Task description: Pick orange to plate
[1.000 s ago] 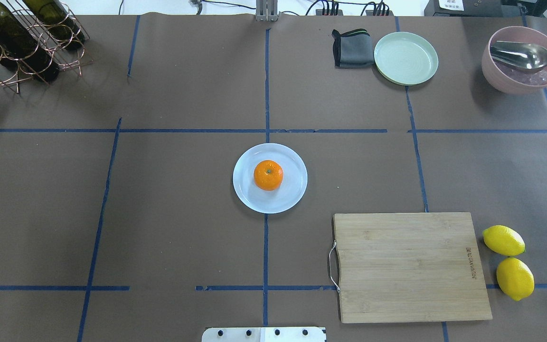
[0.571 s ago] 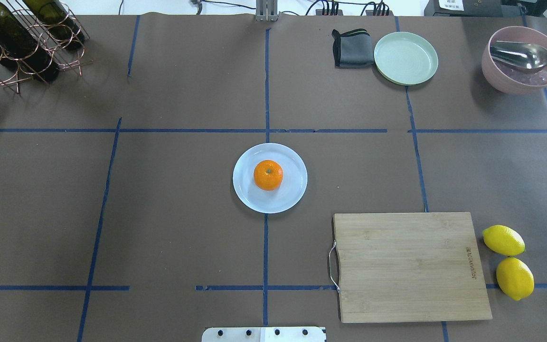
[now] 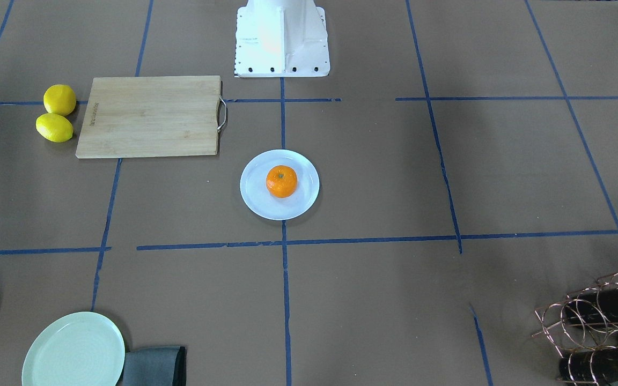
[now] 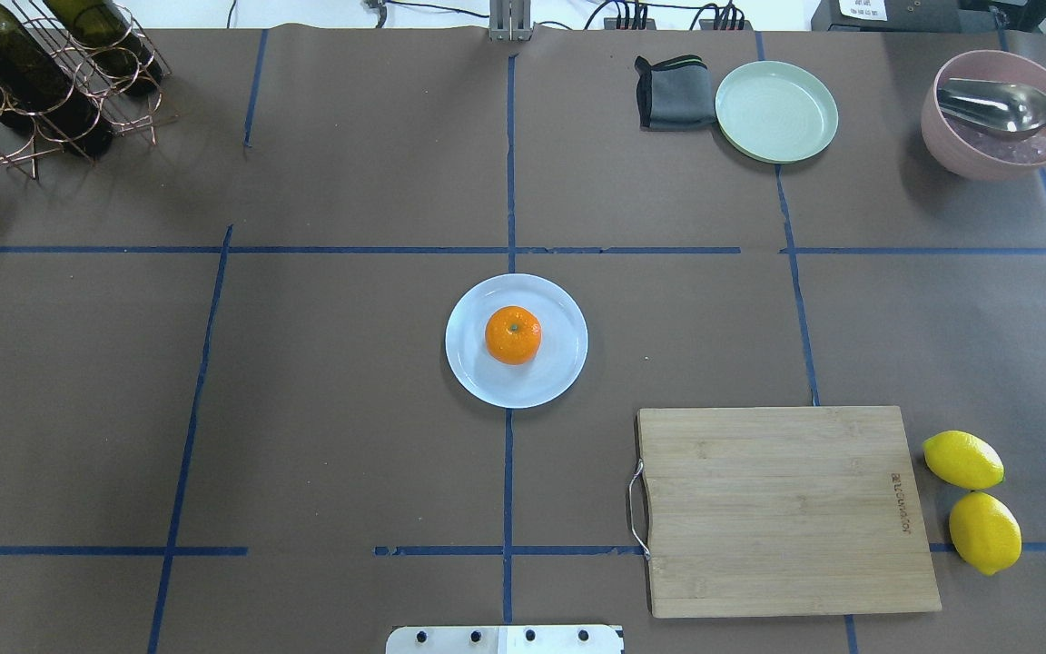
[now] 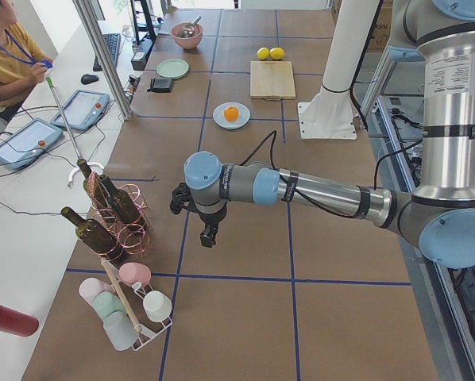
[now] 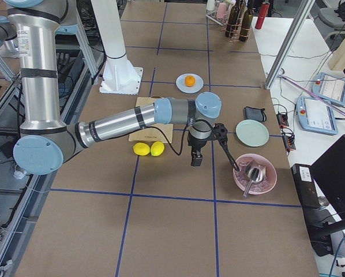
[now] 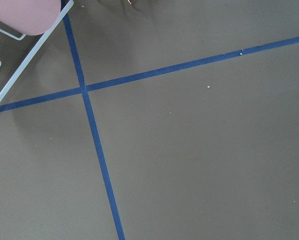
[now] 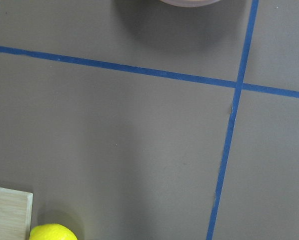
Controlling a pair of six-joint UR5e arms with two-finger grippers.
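Orange [image 4: 513, 335] sits on the plate [image 4: 552, 378], roughly at its centre, stem dimple up. Nothing is touching the fruit. The plate lies flat at the middle of the tabletop [image 4: 323, 363], over a blue tape line [image 4: 508, 472].

Left end effector [image 5: 208, 231]: seen in the left side view, with a bit at the front view's right edge. It points down over bare brown paper at the robot's left end of the tabletop, just beside the copper wire bottle rack [image 5: 114, 208], well apart from the plate. Cannot tell how far its jaws are parted; nothing is seen in them. The left wrist camera shows paper, a tape crossing and the edge of a pink cup [image 7: 27, 15] in a white wire rack.

Right end effector [image 6: 195, 159]: seen only in the right side view. It points down over the paper at the robot's right end, between the two lemons [image 6: 149, 149] and the pink bowl [image 6: 242, 180], also well apart from the plate. Opening cannot be told; no object is seen in it. The right wrist camera catches one lemon and a corner of the cutting board [image 8: 9, 212] at its lower edge.

Other items, overhead view:
- The cutting board lies near right of the plate, with the lemons just beside its right edge.
- A pale green plate [image 4: 776, 111] is at far right, with a folded grey cloth [image 4: 673, 91] touching its left side.
- The pink bowl at the far right corner holds a metal scoop [image 4: 1000, 104].
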